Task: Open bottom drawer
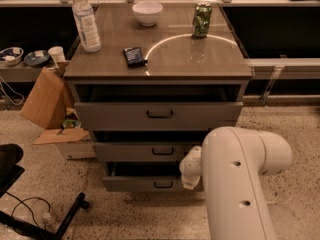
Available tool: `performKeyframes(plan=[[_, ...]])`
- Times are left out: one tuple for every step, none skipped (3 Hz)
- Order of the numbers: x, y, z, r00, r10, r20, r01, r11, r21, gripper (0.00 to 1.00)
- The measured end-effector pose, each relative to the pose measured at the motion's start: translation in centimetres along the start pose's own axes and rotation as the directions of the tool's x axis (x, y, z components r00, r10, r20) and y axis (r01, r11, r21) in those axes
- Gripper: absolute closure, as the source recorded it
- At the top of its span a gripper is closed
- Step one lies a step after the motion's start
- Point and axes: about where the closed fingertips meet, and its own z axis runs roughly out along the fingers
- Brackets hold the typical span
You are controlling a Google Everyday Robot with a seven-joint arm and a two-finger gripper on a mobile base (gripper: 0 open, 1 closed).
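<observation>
Gripper [189, 180] hung at the bottom drawer [132, 184], just right of its handle [163, 184]; whether it gripped anything, I could not tell.

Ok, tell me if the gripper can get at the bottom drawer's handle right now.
Probably yes. The gripper is at the front of the bottom drawer, just right of its handle, and nothing shows between them.

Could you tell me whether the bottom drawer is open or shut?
Partly open: the bottom drawer front stands forward of the cabinet, a dark gap above it. The gripper sits at its right end.
</observation>
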Motion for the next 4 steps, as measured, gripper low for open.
performKeyframes(plan=[[3.6, 6.1, -2.0, 0.992, 0.088, -0.085, -0.094, 0.9931, -0.069, 0.95], [4.9, 9.4, -1.7, 0.984, 0.132, -0.121, -0.145, 0.9836, -0.107, 0.0], [3.1, 8.2, -0.6, 0.995, 0.082, -0.052, -0.086, 0.9918, -0.094, 0.0], [0.4, 7.0, 0.6, 0.999, 0.01, 0.039, -0.008, 0.9981, -0.061, 0.0]])
